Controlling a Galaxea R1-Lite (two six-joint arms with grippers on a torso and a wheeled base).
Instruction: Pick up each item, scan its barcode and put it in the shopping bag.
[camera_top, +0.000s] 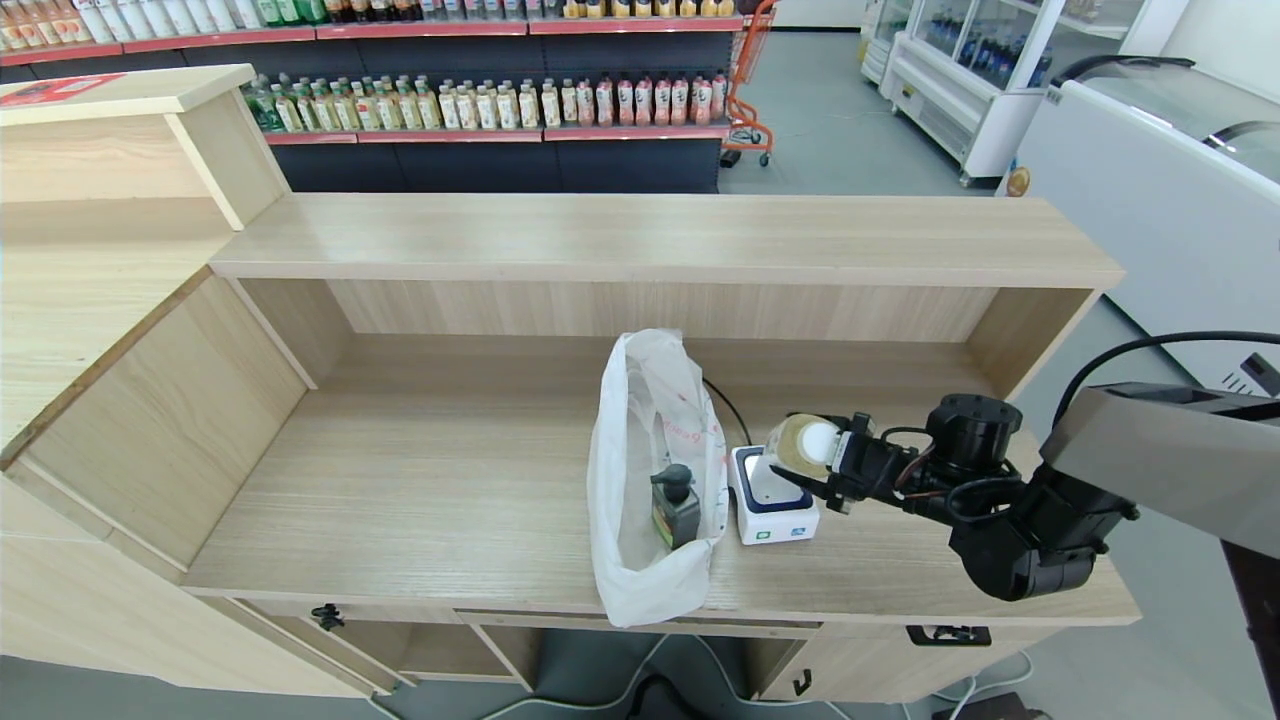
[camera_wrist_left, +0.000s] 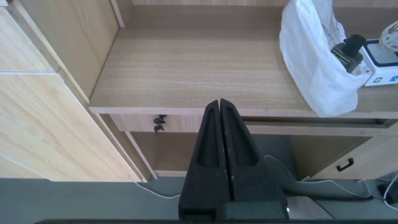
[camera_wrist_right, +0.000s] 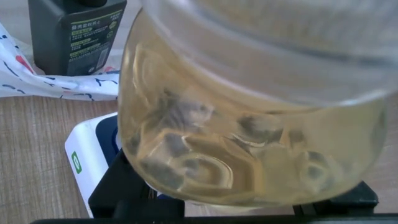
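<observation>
Pump bottle (camera_top: 676, 508) already sits in the shopping bag (camera_top: 613, 480) beside the right tool (camera_top: 822, 462), which grips a jar (camera_top: 800, 443) just above the scanner (camera_top: 772, 508); bagging it remains. Left tool (camera_wrist_left: 219, 107) is clenched.

Bench (camera_top: 430, 470) is pale wood grain. Bag (camera_top: 620, 560) is white with a bit of red print, pump bottle (camera_top: 678, 512) blackish, scanner (camera_top: 775, 518) white with a navy top, jar (camera_top: 800, 445) clear yellowish, whitish lid.
</observation>
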